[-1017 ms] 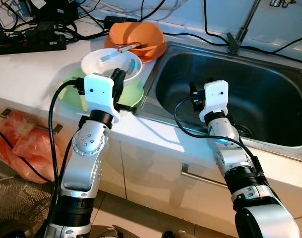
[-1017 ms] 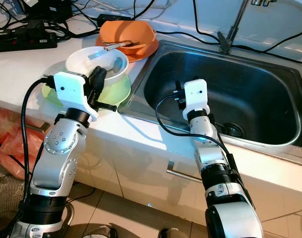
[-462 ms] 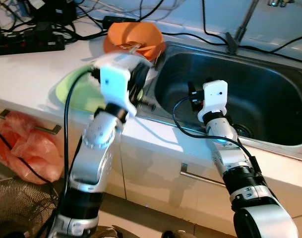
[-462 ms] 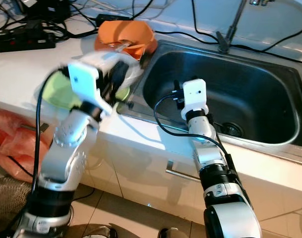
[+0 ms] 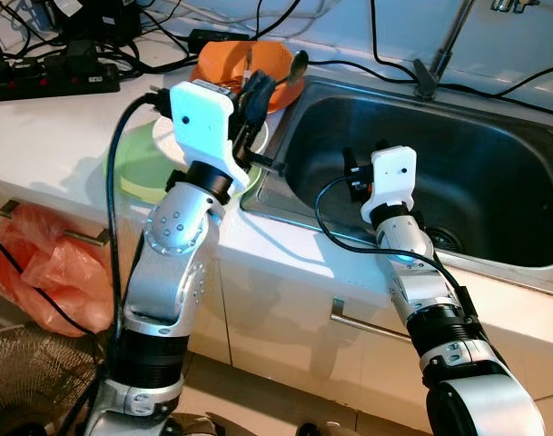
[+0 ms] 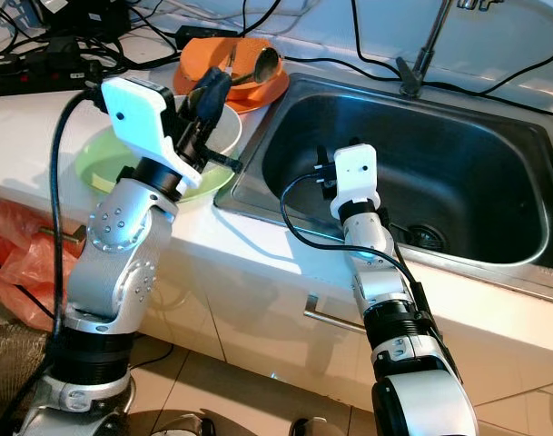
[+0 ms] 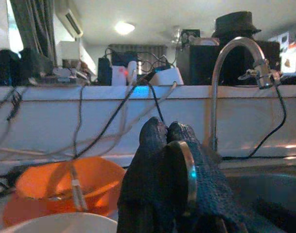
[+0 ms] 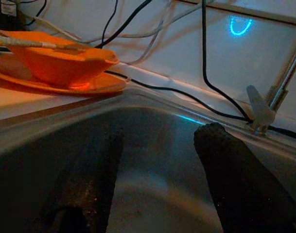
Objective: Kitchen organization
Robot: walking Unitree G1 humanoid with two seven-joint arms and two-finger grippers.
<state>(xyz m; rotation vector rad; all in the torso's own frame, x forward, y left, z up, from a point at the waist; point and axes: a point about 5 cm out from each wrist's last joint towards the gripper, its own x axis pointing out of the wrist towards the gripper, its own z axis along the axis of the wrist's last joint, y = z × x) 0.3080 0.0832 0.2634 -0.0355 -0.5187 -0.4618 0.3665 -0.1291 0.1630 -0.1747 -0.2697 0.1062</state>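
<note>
- A metal spoon (image 5: pixel 294 65) is pinched between the fingers of my left gripper (image 5: pixel 254 91), its bowl pointing up and away from me, raised above the counter near the sink's left edge.
- In the left wrist view, the spoon's handle (image 7: pixel 186 170) runs between my two black fingers (image 7: pixel 152 165), which are closed tight around it.
- Just below the gripper sits a white bowl (image 6: pixel 223 134), nested in a light green bowl (image 6: pixel 103 163) on the white counter (image 5: pixel 49 127).
- Behind them, an orange bowl (image 5: pixel 223 62) rests on an orange plate, with utensils lying inside it.
- My right gripper (image 8: pixel 160 160) hangs inside the steel sink (image 5: pixel 494 173), fingers spread apart and holding nothing.
- The tap (image 7: pixel 235 53) rises behind the sink, against the white wall.
- Black cables and a power strip (image 5: pixel 49 80) lie along the back of the counter.
- An orange plastic bag (image 5: pixel 40 272) hangs from the cabinet handle, to my left.
</note>
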